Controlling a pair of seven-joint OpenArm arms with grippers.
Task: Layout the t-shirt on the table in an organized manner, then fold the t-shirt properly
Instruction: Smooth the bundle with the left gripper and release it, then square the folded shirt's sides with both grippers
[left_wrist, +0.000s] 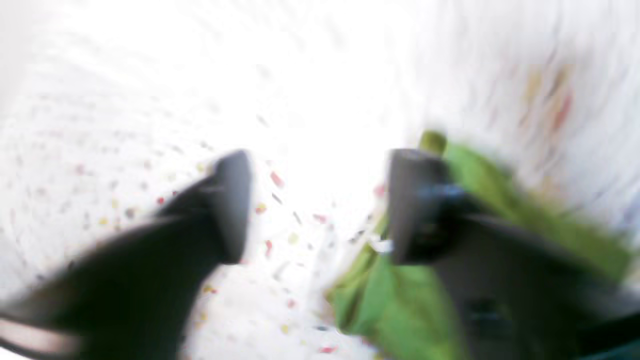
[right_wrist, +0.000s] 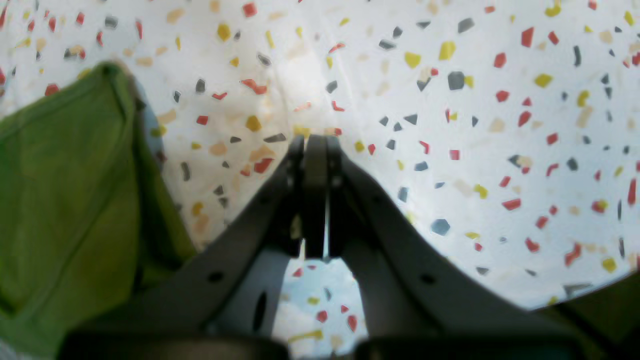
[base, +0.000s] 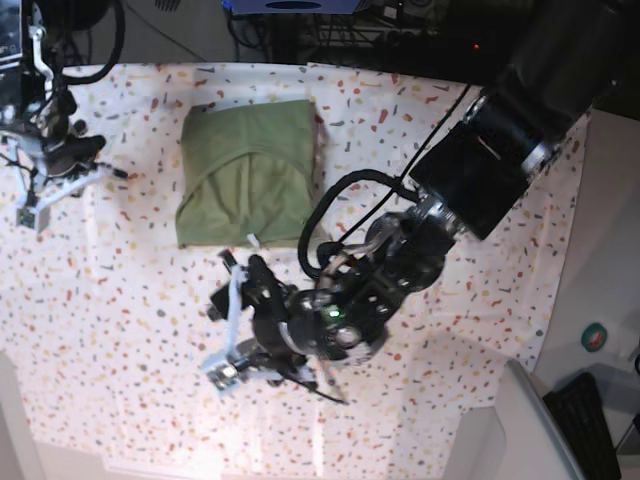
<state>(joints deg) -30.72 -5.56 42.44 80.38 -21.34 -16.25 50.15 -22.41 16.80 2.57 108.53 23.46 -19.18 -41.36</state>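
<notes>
The olive-green t-shirt (base: 250, 170) lies folded into a rough rectangle on the far middle of the speckled table (base: 480, 290). My left gripper (base: 225, 312) hovers just in front of the shirt's near edge. In the blurred left wrist view this gripper (left_wrist: 320, 165) is open with only tablecloth between its fingers, and the t-shirt (left_wrist: 400, 305) bunches beside and behind the right-hand finger (left_wrist: 415, 200). My right gripper (right_wrist: 315, 142) is shut on nothing above bare cloth, with the t-shirt (right_wrist: 65, 200) at the left of its wrist view. Its arm (base: 45, 150) is at the table's far left.
The left arm's bulky black body (base: 500, 150) and cables (base: 340, 210) reach over the table's right half. A plain grey-white surface (base: 610, 250) borders the table on the right, with a small round object (base: 597, 337) and a keyboard (base: 590, 425) on it. Dark equipment lines the far edge.
</notes>
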